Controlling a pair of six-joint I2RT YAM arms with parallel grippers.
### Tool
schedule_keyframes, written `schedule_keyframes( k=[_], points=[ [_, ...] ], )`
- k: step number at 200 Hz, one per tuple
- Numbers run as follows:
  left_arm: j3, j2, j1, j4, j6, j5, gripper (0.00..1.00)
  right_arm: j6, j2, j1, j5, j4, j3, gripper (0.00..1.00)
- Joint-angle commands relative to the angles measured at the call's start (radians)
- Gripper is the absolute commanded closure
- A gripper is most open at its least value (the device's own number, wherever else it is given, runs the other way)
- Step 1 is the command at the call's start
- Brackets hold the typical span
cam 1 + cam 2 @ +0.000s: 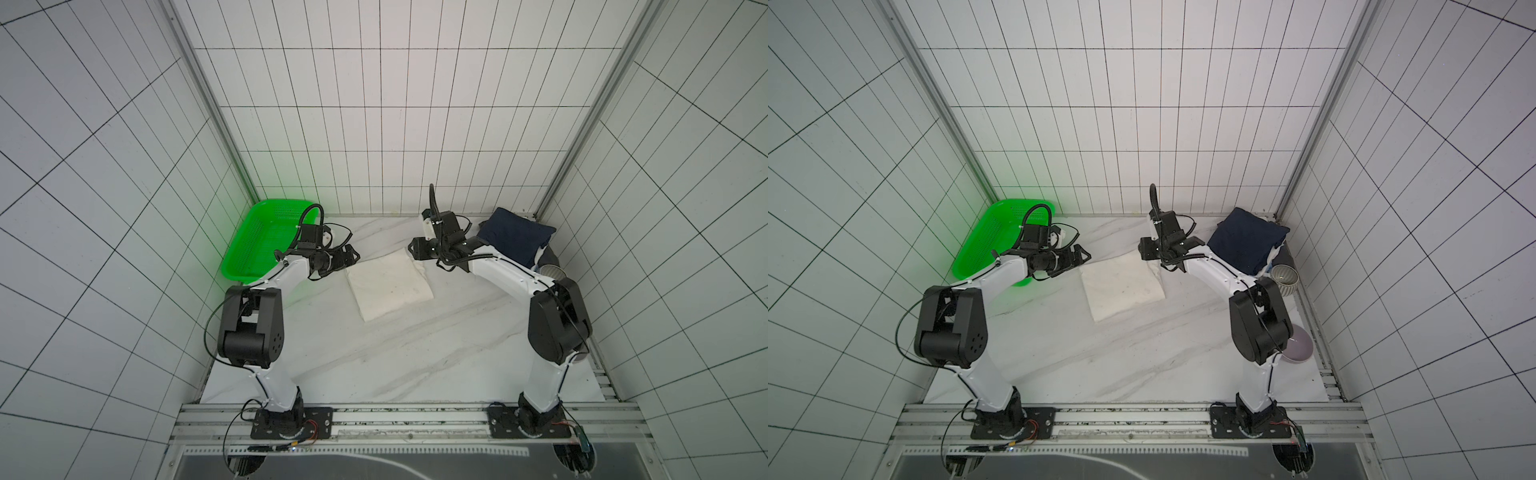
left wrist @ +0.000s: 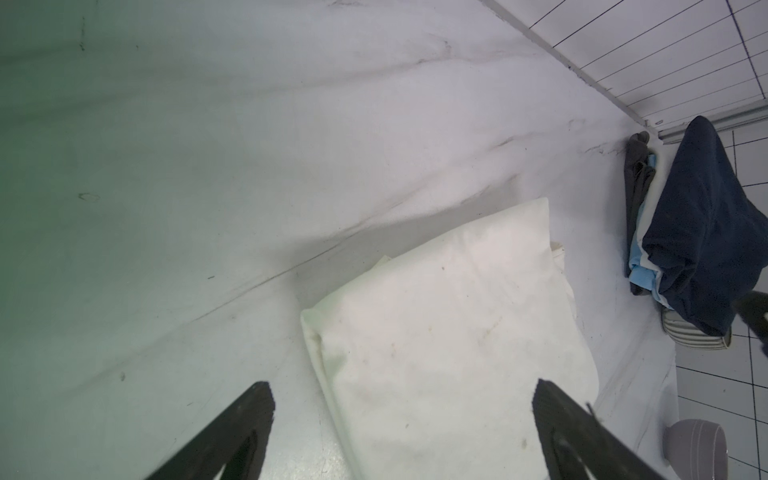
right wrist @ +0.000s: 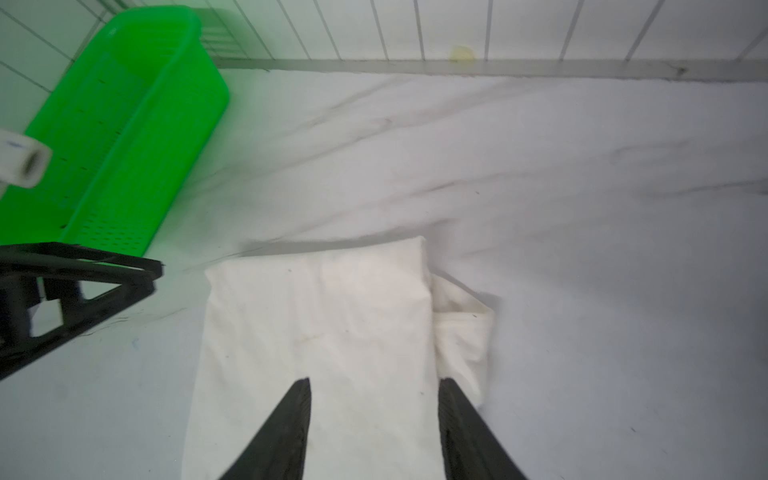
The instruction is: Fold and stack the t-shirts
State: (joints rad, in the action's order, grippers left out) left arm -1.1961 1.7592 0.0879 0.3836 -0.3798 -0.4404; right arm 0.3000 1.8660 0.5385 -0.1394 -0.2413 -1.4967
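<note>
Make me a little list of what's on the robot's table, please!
Middle: cream-white folded t-shirt, lying flat
Back right corner: pile with navy t-shirt on top
Back left: green basket
Left gripper: open, over the shirt's basket-side edge
Right gripper: open, over the shirt's pile-side edge
Held: nothing

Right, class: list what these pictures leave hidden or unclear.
- Folded shirts under the navy t-shirt: in both top views it covers them; count unclear.
- Ribbed bowl: left wrist view, navy t-shirt overhangs it.
- Green basket: right wrist view, blurred, cut by the edge.
</note>
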Motion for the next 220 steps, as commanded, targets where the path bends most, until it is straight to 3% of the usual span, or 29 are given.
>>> schedule_keyframes(
  k=[1, 19, 78, 132, 152, 195, 212, 220],
  points=[
    [0.04, -0.002, 0.003, -0.046, 0.043, 0.023, 0.03, -0.032, 0.13, 0.042, 0.061, -0.05, -0.059, 0.51],
    [0.034, 0.041, 0.004, -0.053, 0.063, 0.042, 0.03, -0.057, 0.201, 0.029, 0.098, -0.061, -0.116, 0.52],
    [-0.032, 0.177, 0.003, -0.101, 0.065, 0.035, 0.03, -0.17, 0.356, -0.027, 0.023, -0.071, -0.318, 0.52],
    [-0.041, 0.224, 0.005, -0.17, 0.052, -0.041, 0.04, -0.221, 0.442, -0.043, -0.061, -0.039, -0.402, 0.44],
    [-0.04, 0.237, 0.004, -0.182, 0.054, -0.065, 0.12, -0.229, 0.5, -0.056, -0.106, -0.056, -0.462, 0.43],
    [-0.054, 0.266, 0.002, -0.192, 0.048, -0.115, 0.41, -0.234, 0.556, -0.065, -0.156, -0.059, -0.53, 0.46],
    [-0.065, 0.269, 0.003, -0.177, 0.053, -0.126, 0.55, -0.234, 0.558, -0.07, -0.156, -0.058, -0.537, 0.57],
    [-0.067, 0.265, 0.003, -0.175, 0.052, -0.138, 0.61, -0.234, 0.558, -0.07, -0.153, -0.059, -0.54, 0.58]
  ],
)
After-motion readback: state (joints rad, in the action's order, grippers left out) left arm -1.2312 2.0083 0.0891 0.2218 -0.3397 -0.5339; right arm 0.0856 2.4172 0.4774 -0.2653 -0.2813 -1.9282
